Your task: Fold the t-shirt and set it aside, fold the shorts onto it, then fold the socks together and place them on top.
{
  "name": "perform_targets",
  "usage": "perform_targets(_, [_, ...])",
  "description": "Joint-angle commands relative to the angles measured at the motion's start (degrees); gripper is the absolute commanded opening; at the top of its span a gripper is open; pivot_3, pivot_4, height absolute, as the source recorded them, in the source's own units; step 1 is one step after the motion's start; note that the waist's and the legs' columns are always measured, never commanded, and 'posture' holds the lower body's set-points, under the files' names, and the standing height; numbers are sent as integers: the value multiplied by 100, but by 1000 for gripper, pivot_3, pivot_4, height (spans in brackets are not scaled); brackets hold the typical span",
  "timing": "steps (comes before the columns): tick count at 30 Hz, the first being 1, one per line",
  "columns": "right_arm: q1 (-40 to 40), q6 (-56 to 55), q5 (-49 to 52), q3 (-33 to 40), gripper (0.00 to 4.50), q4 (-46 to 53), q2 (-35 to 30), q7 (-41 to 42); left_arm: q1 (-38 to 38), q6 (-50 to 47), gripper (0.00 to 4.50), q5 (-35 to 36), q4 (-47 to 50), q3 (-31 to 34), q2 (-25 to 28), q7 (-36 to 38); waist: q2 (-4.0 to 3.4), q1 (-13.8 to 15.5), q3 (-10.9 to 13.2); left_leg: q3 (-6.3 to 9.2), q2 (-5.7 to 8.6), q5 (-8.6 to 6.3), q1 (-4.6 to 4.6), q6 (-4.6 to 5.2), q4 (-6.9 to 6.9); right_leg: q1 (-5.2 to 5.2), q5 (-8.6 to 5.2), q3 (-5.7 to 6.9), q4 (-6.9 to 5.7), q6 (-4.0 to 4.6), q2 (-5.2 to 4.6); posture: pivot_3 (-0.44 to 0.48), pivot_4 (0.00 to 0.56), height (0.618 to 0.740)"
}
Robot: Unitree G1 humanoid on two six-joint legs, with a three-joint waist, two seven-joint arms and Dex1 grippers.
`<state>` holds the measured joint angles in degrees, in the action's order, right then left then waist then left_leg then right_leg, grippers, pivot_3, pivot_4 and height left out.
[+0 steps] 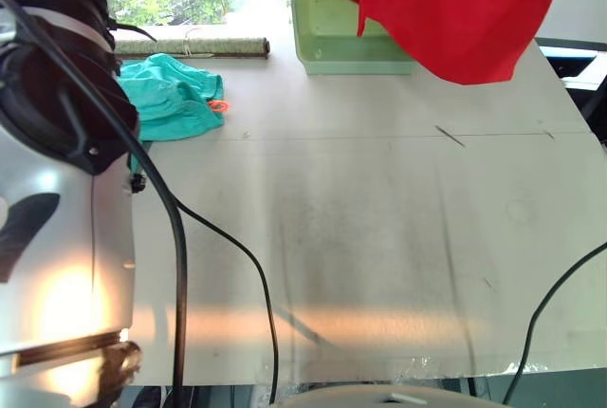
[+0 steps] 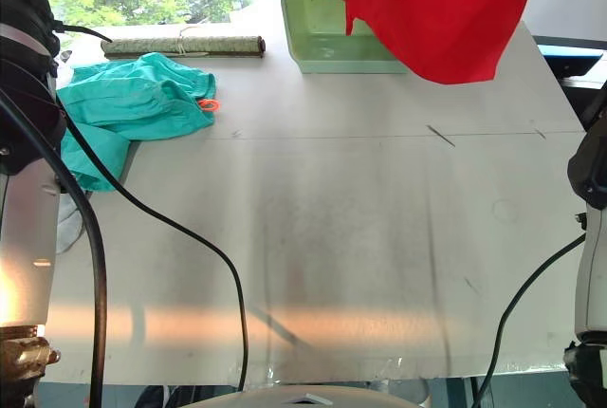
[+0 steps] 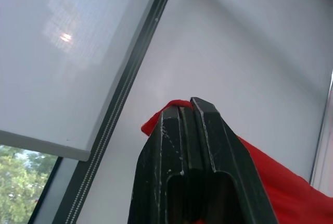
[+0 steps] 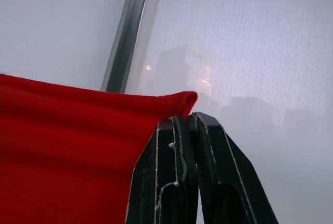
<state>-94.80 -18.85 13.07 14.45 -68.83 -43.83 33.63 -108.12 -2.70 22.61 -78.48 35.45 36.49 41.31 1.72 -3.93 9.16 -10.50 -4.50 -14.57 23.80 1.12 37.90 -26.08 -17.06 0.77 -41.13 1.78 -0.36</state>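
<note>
Red thin-fabric t-shirt (image 2: 427,9) is hanging up in the air over the far side of the pale grey table (image 2: 360,237). Left gripper (image 3: 186,110) and right gripper (image 4: 186,120) each have their jaws pinched tight on an edge of it. Teal green soft shorts (image 2: 133,104) lie crumpled at the table's far left, near a pale green plastic bin (image 2: 327,43).

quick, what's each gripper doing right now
Left gripper: shut on an edge of the t-shirt.
Right gripper: shut on another edge of the t-shirt, which hangs above the table.
</note>
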Motion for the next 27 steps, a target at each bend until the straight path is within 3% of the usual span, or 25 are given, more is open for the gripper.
perform_targets(1, [111, 111, 100, 189, 0, 183, -200, 293, -26, 34, 36, -74, 205, -68, 279, 232, 0, -2, 0, 0, -2, 0, 0, 0, 18, 1, 0, -1, -14, 0, 0, 0, 150, 735])
perform_targets(5, [186, 561, 208, 130, 0, 370, -105, 994, 47, -143, 36, -155, 207, -176, 299, 527, -3, -10, 2, 0, -2, 0, -9, 0, 49, 1, -1, -7, -73, -1, -2, 0, 150, 735])
perform_targets(9, [243, 1871, 499, 55, 0, 807, -256, 2234, 59, -666, 36, -192, 269, -405, 399, 1629, -5, -20, 4, 5, -10, 0, -11, 0, 57, 1, 0, -4, -84, 0, 6, 0, 150, 735])
perform_targets(13, [904, 3873, 879, -194, 0, 2073, -735, 3533, 219, -1296, 36, -352, 395, -826, 629, 3105, -5, 4, 4, 9, -12, 0, -2, 0, 58, 1, 0, 2, -71, 0, 8, 0, 150, 735])
perform_targets(17, [1851, 5341, 1318, -276, 0, 3441, -1188, 4115, 423, -1684, 36, -540, 499, -1263, 884, 4211, -6, -3, 4, 10, -12, 0, 3, 0, 59, 0, -1, 2, -67, 0, 7, 0, 150, 735])
perform_targets(22, [2593, 6244, 1664, -412, 0, 4361, -1514, 4658, 590, -1843, 36, -746, 531, -1638, 999, 4874, -8, -21, 5, 11, -24, 0, -2, 0, 81, 1, -1, 0, -86, 0, 15, 0, 150, 735])
perform_targets(25, [2761, 6162, 1576, -588, 0, 4379, -1504, 4809, 754, -1670, 36, -898, 569, -1926, 929, 5110, -8, -25, 5, 10, -35, 0, -3, 0, 110, 7, -1, 0, -93, 0, 22, 0, 150, 735])
perform_targets(27, [2650, 5472, 1288, -640, 0, 3918, -1171, 4505, 890, -1093, 36, -1099, 515, -2027, 637, 4455, -8, -16, 5, 11, -38, 0, -4, 0, 127, 11, -1, 1, -103, 0, 24, 0, 150, 735])
